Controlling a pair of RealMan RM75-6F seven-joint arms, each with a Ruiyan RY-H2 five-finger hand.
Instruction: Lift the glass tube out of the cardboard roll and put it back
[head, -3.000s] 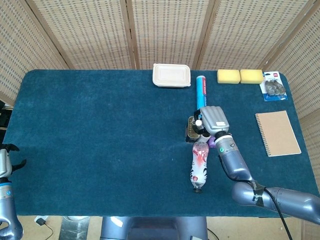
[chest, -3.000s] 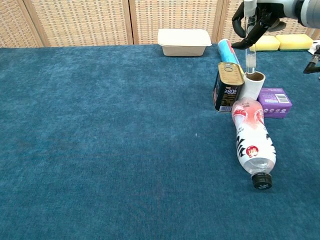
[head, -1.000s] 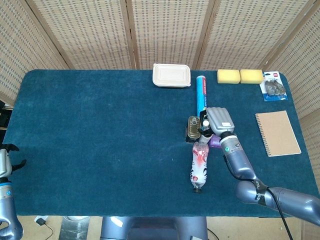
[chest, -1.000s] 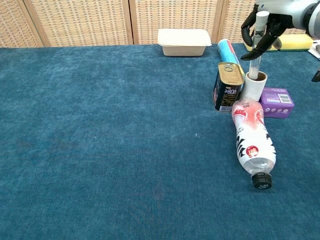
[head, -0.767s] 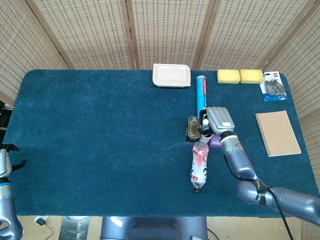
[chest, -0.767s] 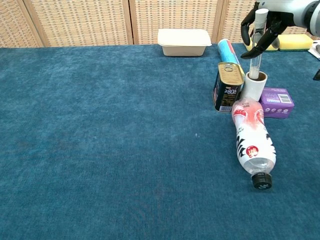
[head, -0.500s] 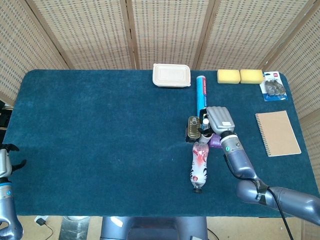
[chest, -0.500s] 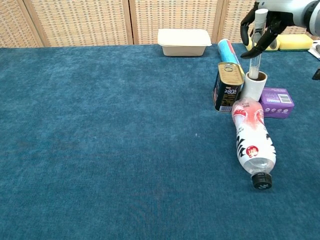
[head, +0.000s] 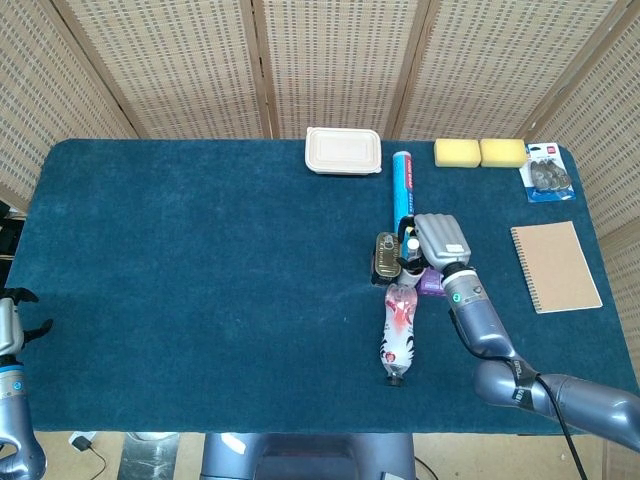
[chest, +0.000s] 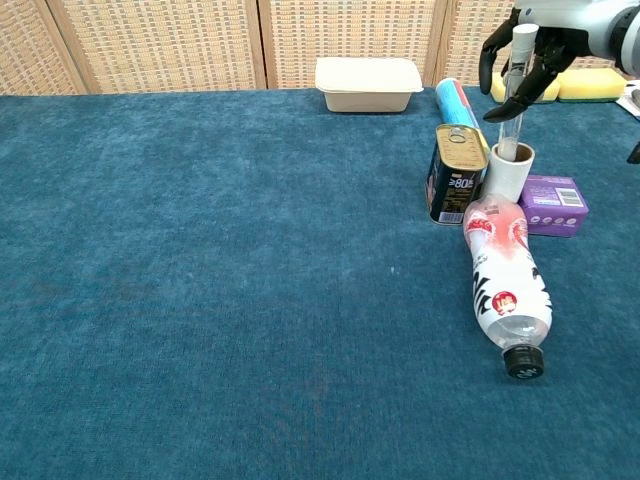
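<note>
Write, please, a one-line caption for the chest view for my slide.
The right hand is open around the upright glass tube, its lower end inside the cardboard roll beside a tin can.

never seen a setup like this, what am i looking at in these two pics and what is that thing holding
This is a two-armed robot with finger hands, steered by a person. One picture looks down from its head, the other looks forward from its chest, at the same blue table.

The right hand is open around a glass tube near its top. The tube stands upright with its lower end inside a short white cardboard roll. The left hand waits at the table's near left edge, holding nothing.

Next to the roll are a tin can, a small purple box and a plastic bottle lying on its side. Further back lie a blue tube, a lidded beige food container and two yellow sponges. To the right lie a spiral notebook and a blister pack.
</note>
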